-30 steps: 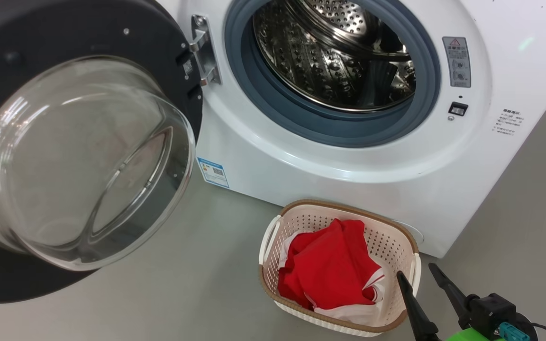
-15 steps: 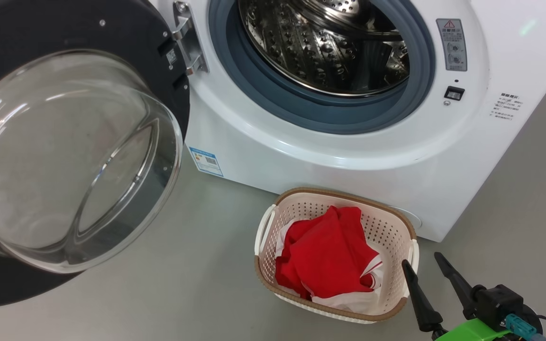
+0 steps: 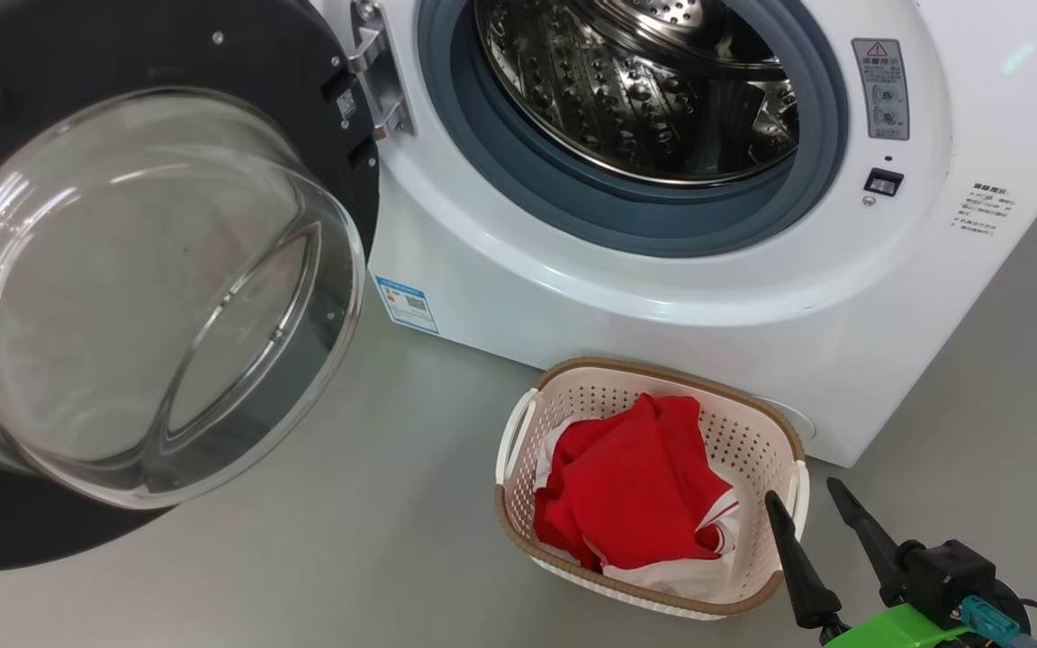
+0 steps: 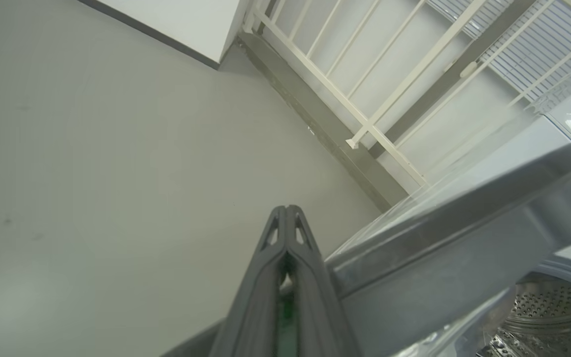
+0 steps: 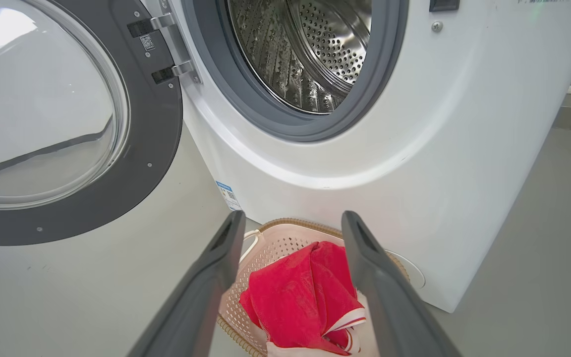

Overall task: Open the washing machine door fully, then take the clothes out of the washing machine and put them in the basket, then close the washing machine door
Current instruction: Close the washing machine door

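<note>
Two steps look done: the clothes (image 3: 635,481) lie heaped in the basket (image 3: 752,441) on the floor (image 3: 347,540) just before the washing machine (image 3: 662,306), whose drum (image 3: 635,90) looks empty, so next the wide-open washing machine door (image 3: 122,54) needs pushing shut, the left hand (image 4: 285,210) clenched empty beside its rim, the right hand (image 3: 802,490) released near the basket.

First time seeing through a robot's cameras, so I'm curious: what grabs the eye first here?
The huge washing machine door, black-rimmed with a bulging glass bowl, hangs wide open at the left. Beside it gapes the shiny steel drum, and below on the floor bright red clothes fill the cream basket.
</note>
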Controlling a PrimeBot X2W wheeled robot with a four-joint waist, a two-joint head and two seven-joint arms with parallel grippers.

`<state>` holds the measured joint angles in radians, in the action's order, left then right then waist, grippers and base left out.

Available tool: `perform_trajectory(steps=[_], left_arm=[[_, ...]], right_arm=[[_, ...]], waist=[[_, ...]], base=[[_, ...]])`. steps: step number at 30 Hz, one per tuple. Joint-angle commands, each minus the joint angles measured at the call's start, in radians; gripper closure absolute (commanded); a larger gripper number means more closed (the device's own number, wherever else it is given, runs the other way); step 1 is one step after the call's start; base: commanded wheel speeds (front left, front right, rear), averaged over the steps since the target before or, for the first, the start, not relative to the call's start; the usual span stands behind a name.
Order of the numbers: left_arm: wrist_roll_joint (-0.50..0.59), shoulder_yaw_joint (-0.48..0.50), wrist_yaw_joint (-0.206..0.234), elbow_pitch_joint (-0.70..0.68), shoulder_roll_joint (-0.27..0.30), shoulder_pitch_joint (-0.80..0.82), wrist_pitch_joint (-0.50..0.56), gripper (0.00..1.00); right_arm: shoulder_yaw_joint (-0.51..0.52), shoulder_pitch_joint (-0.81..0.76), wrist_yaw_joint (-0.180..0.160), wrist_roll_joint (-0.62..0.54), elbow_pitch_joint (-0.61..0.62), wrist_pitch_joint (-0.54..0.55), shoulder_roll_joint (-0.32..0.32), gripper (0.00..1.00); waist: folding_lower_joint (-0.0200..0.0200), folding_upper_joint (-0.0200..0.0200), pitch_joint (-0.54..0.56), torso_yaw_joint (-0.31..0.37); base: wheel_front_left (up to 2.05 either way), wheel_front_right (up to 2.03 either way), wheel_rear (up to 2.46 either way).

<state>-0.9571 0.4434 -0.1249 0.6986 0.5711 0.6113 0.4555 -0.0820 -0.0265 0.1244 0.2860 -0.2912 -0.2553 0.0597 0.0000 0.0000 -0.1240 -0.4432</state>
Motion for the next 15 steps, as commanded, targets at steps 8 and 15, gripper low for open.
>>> perform_trajectory(steps=[8,15], left_arm=[[-0.087,-0.036,-0.006,-0.118,0.079,-0.071,0.089,1.0],[-0.168,-0.098,-0.006,-0.252,0.08,-0.15,0.143,1.0]], right_arm=[[-0.032,0.027,0.006,-0.004,0.015,-0.006,0.001,0.0],[-0.029,0.014,0.006,0.0,0.015,-0.006,-0.002,0.0]], waist=[[0.0,0.0,0.02,0.004],[0.0,0.0,0.037,0.005]], base=[[0.0,0.0,0.0],[0.0,0.0,0.0]])
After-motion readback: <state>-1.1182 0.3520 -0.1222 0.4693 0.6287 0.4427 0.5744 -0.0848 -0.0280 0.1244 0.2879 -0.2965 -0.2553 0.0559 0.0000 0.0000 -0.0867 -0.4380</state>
